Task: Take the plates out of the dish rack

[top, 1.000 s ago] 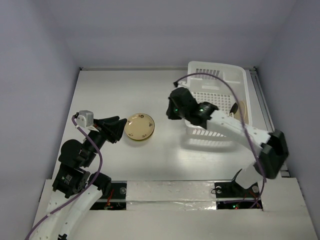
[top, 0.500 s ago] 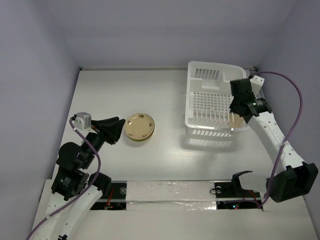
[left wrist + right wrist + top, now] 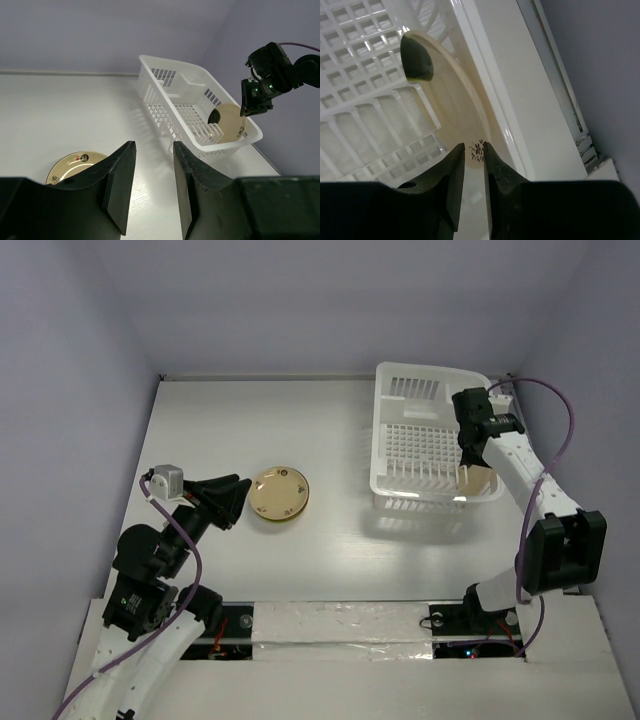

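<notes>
One cream plate (image 3: pixel 455 110) on edge

Reaching over the dish rack's (image 3: pixel 425 390) right wall, the right gripper (image 3: pixel 473 147) pointed down, fingers barely parted. The plate leaned against that wall, face toward the pegs; a dark shape (image 3: pixel 417 57) beside it was unclear. Left of the rack, the left gripper (image 3: pixel 153 145), slightly spread, hovered by a second plate (image 3: pixel 279 494).

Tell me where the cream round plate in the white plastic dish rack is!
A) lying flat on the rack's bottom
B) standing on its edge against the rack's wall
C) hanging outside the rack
B: the cream round plate stands on its edge inside the white plastic dish rack, leaning on its side wall.
</notes>
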You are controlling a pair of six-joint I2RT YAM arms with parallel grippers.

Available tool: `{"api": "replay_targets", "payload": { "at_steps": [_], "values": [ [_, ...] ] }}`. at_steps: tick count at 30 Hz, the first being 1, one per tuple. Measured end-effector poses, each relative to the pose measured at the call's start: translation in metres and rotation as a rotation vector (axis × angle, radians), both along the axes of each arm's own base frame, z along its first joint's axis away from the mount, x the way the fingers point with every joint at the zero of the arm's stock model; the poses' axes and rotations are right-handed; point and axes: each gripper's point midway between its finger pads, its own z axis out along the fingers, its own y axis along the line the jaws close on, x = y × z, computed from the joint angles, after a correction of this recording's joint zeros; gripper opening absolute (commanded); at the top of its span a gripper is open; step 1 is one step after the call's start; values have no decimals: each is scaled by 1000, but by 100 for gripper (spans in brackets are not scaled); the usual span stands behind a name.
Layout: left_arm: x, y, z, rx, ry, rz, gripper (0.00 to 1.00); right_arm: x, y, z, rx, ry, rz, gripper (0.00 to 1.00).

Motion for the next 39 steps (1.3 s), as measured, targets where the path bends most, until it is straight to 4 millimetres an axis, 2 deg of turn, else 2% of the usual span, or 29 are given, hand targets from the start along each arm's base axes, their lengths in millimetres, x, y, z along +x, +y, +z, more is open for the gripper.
{"api": "replay_targets", "payload": {
  "at_steps": [4, 11, 17, 22, 25, 28, 31, 39],
  "values": [
    [0, 0, 0, 0, 0, -2, 33, 2, -7, -2, -38, 46, -8, 28],
    [-1, -1, 0, 1, 0, -7, 33, 4, -15, 9, -79, 45, -15, 32],
    [-1, -1, 0, 1, 0, -8, 33, 4, -20, 4, -90, 74, -16, 32],
    [-1, -1, 0, 1, -1, -9, 33, 6, -22, -3, -98, 102, -7, 27],
    [-1, -1, 0, 1, -1, -9, 33, 7, -22, -5, -102, 118, 4, 13],
    [-1, -1, 0, 1, -1, -9, 33, 7, -22, -6, -101, 127, 15, 9],
    [-1, -1, 0, 1, -1, -9, 33, 7, -22, -6, -106, 136, 25, 0],
    [-1, -1, 0, 1, -1, -9, 33, 5, -22, -5, -110, 143, 30, 0]
  ]
}}
